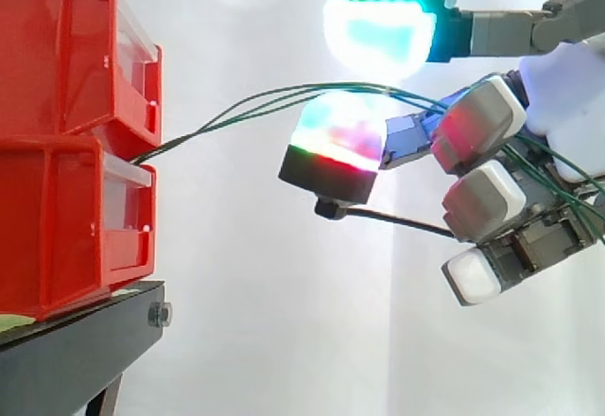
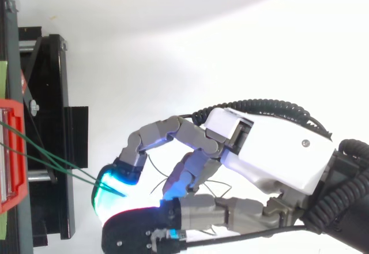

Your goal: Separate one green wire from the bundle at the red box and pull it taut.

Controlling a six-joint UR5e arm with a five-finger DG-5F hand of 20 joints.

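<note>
Green wires [image 1: 274, 97] leave the gap between the stacked red bins [image 1: 57, 104] at left and run right, rising slightly, bowed in an arch. Hand [image 1: 567, 85] at right, fingers curled. Wires are pinched between two glowing pads [image 1: 378, 28] and trail on past the palm.

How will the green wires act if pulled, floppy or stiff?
Probably floppy: the wires bow in a curve between the bins and the hand, not straight. Likely light, since they look so thin. They might slip between the thick pads.
</note>
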